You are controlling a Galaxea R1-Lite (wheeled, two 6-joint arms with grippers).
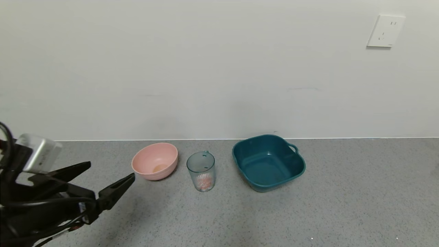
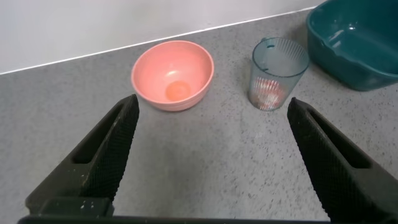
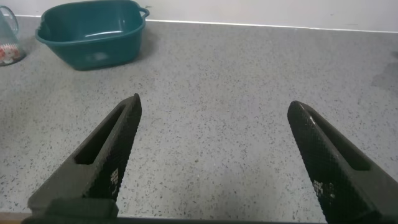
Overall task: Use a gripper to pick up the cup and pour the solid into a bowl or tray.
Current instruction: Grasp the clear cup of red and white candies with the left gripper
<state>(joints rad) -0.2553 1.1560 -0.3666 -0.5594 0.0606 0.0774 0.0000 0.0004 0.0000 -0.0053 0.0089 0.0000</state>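
The clear blue-green ribbed cup stands upright on the grey counter between the pink bowl and the teal tub. The orange-pink and whitish solid lies in the cup's bottom. My left gripper is open and empty at the near left, above the counter, short of the bowl and cup. In the left wrist view the bowl and the cup lie ahead of the open gripper; the bowl holds an orange spot. My right gripper is open over bare counter, out of the head view.
A dark teal squarish tub with handles stands right of the cup; it also shows in the right wrist view. A white wall with a socket backs the counter. The grey counter stretches to the right.
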